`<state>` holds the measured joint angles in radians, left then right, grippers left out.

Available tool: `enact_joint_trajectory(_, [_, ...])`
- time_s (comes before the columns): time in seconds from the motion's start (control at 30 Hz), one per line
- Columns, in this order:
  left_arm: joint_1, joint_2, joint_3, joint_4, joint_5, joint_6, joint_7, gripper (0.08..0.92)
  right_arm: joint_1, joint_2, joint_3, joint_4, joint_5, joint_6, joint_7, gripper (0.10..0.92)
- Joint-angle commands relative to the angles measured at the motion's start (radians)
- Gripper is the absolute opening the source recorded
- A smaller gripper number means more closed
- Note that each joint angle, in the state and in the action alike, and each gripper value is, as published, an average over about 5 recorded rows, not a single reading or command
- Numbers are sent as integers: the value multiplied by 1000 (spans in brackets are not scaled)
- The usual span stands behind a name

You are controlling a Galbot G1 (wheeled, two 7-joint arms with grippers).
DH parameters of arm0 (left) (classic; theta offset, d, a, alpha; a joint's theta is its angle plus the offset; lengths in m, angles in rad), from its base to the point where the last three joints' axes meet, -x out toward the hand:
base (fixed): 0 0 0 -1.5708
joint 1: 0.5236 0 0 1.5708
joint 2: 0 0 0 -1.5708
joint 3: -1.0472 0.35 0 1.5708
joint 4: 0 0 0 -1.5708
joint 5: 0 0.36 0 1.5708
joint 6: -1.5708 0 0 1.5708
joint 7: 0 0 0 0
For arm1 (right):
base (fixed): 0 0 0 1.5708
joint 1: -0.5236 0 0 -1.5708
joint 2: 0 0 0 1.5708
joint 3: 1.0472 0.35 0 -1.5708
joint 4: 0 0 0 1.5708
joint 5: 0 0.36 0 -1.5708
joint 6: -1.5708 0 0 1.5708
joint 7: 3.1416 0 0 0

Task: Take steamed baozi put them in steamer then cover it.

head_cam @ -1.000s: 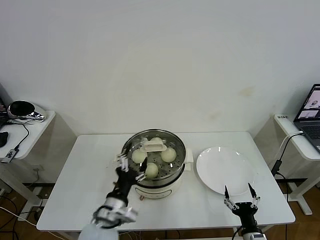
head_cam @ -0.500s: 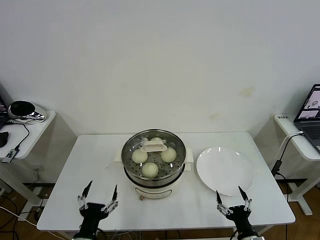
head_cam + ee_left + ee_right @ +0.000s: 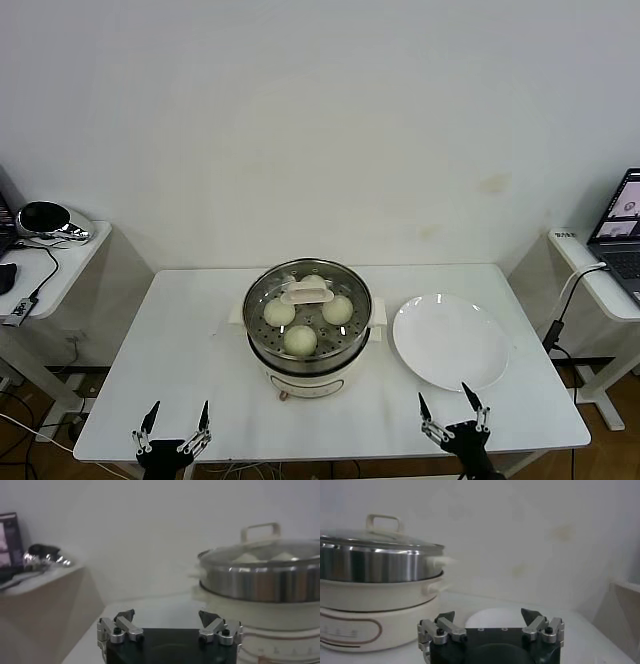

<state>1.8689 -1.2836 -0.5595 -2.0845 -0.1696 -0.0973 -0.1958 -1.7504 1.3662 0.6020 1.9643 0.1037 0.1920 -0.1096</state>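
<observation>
both grippers, left gripper [image 3: 172, 432] and right gripper [image 3: 452, 417], lower, nearer table edge

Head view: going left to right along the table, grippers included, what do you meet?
Left gripper, open at the near edge → steamer with the cover on and baozi inside → white plate → right gripper, open at the near edge.

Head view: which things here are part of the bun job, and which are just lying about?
Part of the job:
- buns, in the steamer
- glass lid, on the steamer
- left gripper and right gripper, both open at the table's near edge
- white plate, beside the steamer

Lying about:
- laptop, on the side desk
</observation>
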Motion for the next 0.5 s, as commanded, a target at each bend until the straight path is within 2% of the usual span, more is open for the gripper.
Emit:
enact_joint_trajectory(0.03, [16,-27,-47,54,-65,-35,54,823,-26,-7,-18,35,8,-24,1,823])
enact_joint_trajectory(0.5, [27,-47,-32,44,-96,-24,79,823,-54,-5,-24,42,-11,-31,13,823])
